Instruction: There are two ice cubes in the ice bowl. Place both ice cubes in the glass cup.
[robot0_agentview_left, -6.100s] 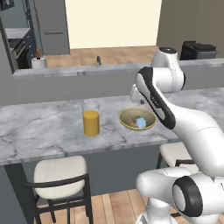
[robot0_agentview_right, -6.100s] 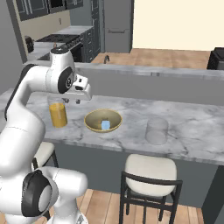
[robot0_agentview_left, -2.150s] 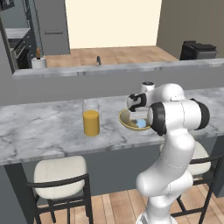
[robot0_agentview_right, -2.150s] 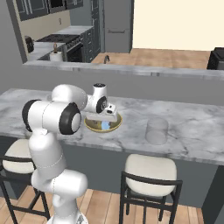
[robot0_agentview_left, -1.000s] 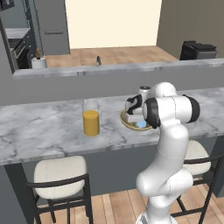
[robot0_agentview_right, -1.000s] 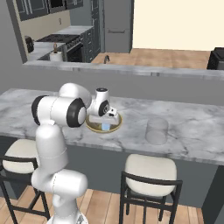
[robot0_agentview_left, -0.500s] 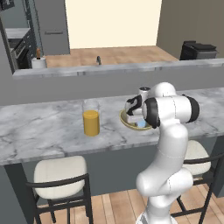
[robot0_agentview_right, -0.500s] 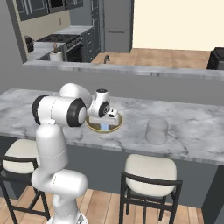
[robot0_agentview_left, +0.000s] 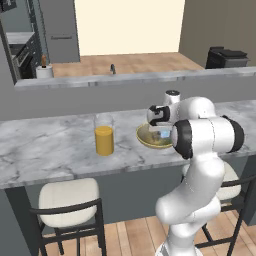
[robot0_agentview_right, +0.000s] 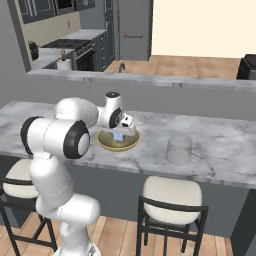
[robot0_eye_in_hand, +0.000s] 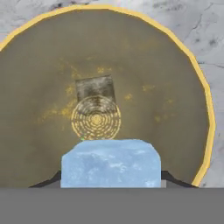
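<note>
Matt olive bowl, frosty translucent ice, veined marble counter

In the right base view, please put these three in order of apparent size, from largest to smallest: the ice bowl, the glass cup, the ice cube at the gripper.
1. ice bowl, widest.
2. glass cup, narrower but taller.
3. ice cube, tiny, inside the bowl, at the gripper.
</note>
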